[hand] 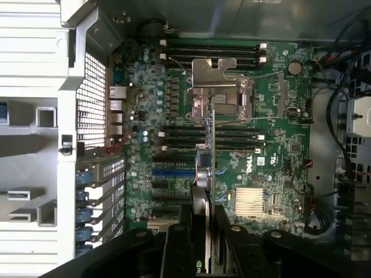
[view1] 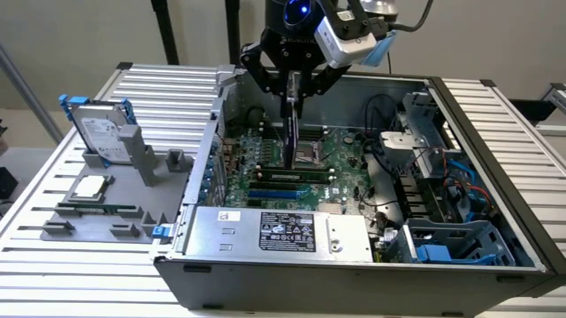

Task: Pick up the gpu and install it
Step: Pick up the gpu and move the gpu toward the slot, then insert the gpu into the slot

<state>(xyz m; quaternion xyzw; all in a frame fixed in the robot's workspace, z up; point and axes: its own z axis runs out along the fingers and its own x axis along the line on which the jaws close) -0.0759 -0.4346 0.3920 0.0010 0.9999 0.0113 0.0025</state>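
Note:
My gripper (view1: 295, 85) hangs over the open computer case (view1: 495, 165), shut on the gpu (view1: 290, 132). The card is a thin dark board held on edge, its lower end just above the green motherboard (view1: 261, 156). In the wrist view the gpu (hand: 204, 168) runs edge-on from between my black fingers (hand: 177, 243) out over the motherboard (hand: 272, 139), crossing the black slots near a blue slot (hand: 174, 172). My gripper (hand: 204, 219) clamps the card from both sides. I cannot tell whether the card's lower edge touches the board.
The CPU socket (hand: 220, 92) has a raised metal cover. A silver hard drive with blue rails (view1: 99, 129) and a small square chip (view1: 91, 187) rest on a grey fixture at the exterior view's left. The power supply (view1: 274, 232), a blue drive cage (view1: 451, 245) and cables crowd the case.

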